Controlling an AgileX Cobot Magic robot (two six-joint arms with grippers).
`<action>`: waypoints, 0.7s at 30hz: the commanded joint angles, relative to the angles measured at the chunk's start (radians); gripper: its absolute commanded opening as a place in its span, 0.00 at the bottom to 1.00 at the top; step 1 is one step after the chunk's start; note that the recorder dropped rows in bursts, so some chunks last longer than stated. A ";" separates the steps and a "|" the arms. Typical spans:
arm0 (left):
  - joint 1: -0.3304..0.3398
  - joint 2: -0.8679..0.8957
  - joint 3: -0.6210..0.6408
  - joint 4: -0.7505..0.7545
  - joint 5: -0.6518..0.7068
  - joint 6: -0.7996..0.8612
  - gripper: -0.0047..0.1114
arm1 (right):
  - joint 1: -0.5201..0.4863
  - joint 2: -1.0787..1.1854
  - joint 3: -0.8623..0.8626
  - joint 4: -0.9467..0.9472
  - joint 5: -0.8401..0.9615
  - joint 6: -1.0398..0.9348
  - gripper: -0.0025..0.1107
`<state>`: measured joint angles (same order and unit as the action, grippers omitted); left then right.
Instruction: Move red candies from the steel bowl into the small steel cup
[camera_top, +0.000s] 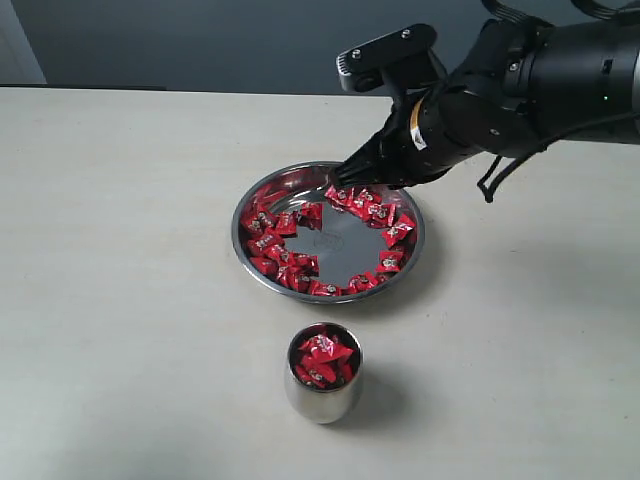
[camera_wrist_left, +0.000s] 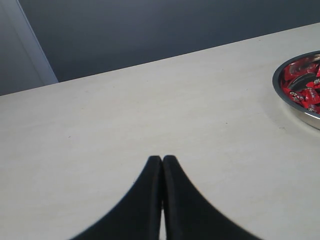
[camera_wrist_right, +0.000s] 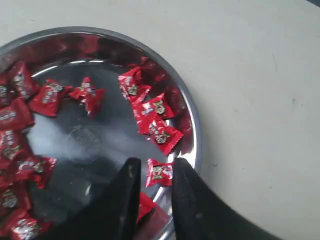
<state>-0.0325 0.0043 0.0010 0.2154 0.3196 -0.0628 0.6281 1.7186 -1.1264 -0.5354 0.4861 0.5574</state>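
Note:
The steel bowl (camera_top: 236, 232) sits mid-table with red candies (camera_top: 275, 245) ringing its bare bottom. My right gripper (camera_top: 337, 181) hangs well above the bowl. In the right wrist view its fingers (camera_wrist_right: 131, 175) stand a candy's width apart, open, either side of one red candy (camera_wrist_right: 160, 172) lying by the bowl's rim (camera_wrist_right: 192, 125). The small steel cup (camera_top: 322, 395) stands upright in front of the bowl, with red candies (camera_top: 322, 355) piled to its brim. My left gripper (camera_wrist_left: 162, 159) is shut and empty above bare table, with the bowl's edge (camera_wrist_left: 300, 112) off to one side.
The pale table (camera_top: 120, 280) stretches wide on all sides of the bowl and cup. A dark wall runs behind its far edge. The right arm's bulky black body (camera_top: 540, 80) hangs over the table's far right.

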 joint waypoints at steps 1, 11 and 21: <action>0.000 -0.004 -0.001 0.000 -0.007 -0.005 0.04 | -0.062 0.043 0.004 -0.004 -0.074 0.003 0.22; 0.000 -0.004 -0.001 0.000 -0.007 -0.005 0.04 | -0.066 -0.043 0.004 -0.454 -0.020 0.540 0.02; 0.000 -0.004 -0.001 0.000 -0.007 -0.005 0.04 | -0.058 -0.053 0.004 -0.427 0.206 0.538 0.02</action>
<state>-0.0325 0.0043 0.0010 0.2154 0.3196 -0.0628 0.5684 1.6697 -1.1243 -0.9308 0.6894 1.0926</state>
